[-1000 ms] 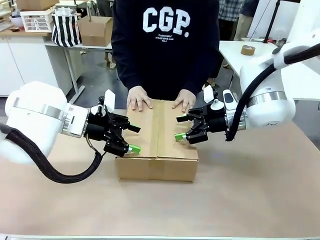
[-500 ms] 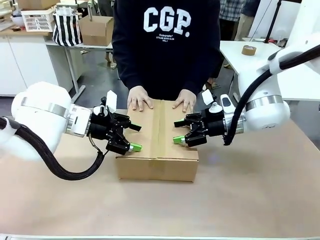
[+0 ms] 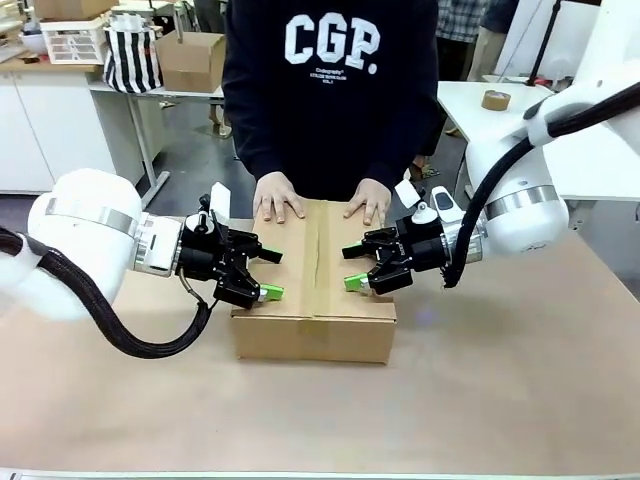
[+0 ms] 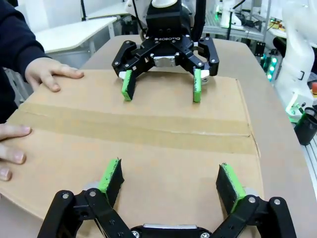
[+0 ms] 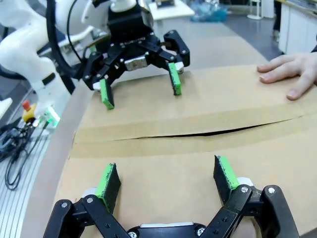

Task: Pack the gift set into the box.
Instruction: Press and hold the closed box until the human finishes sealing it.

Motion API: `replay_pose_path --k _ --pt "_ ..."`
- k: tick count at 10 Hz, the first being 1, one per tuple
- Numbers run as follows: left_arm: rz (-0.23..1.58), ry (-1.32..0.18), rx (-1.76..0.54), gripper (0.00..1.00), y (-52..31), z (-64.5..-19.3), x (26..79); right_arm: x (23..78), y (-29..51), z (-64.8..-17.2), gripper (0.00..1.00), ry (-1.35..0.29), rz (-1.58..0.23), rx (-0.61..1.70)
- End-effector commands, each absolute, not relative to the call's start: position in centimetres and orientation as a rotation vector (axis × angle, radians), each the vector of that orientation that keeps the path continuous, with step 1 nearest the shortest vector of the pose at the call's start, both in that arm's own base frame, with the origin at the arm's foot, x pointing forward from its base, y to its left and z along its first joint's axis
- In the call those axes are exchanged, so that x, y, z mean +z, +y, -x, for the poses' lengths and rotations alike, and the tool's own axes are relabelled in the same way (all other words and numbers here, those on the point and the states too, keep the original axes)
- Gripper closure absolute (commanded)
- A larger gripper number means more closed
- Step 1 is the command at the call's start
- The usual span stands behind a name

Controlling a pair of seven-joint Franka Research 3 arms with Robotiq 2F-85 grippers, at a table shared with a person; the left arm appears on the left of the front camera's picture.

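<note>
The box [image 3: 315,338] sits on the table [image 3: 500,390] between my two arms. Its top flaps are folded down and meet along a line running from my side of the box to the person's side. In my right wrist view a narrow dark slit [image 5: 198,133] shows along that line, where the flap edges do not quite close. The flaps hide whatever is inside the box.

My left gripper [image 3: 271,276] reaches in over the left end of the box. Its fingers are spread wide and it has hold of nothing. In its own wrist view the left gripper [image 4: 169,173] has both green pads low over the left flap of the box [image 4: 148,148]. I cannot tell whether they touch the cardboard.

My right gripper [image 3: 355,262] comes in over the right end of the box, opposite the left one. Its fingers are spread just as wide and it is also empty. In its wrist view the right gripper [image 5: 166,173] has its pads just above the right flap of the box [image 5: 198,106]. Across the box, my left gripper [image 5: 139,88] faces it.

The person's hands [image 3: 279,196] [image 3: 368,199] lie flat on the far edge of the box top, one on each flap.
</note>
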State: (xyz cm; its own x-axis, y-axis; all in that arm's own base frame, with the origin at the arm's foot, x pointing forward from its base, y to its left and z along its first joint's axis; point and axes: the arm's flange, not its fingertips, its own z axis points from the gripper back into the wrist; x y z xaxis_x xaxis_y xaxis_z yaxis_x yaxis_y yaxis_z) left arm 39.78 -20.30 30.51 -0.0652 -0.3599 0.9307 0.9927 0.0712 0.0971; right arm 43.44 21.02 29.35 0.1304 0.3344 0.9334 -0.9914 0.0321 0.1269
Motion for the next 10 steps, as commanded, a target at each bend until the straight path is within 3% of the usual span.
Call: replay_pose_path --k 1,2,10 --pt "0.865 -0.947 -1.421 0.0 -20.7 -39.6 29.1 29.4 21.0 -43.4 0.0 -0.87 -1.017 1.246" --pt "0.834 -1.034 -1.355 0.0 -20.3 -39.8 30.5 29.4 21.0 -43.4 0.0 -0.87 -1.017 1.246" --pt "0.834 -1.034 -1.355 0.0 -20.3 -39.8 30.5 29.4 21.0 -43.4 0.0 -0.87 -1.017 1.246"
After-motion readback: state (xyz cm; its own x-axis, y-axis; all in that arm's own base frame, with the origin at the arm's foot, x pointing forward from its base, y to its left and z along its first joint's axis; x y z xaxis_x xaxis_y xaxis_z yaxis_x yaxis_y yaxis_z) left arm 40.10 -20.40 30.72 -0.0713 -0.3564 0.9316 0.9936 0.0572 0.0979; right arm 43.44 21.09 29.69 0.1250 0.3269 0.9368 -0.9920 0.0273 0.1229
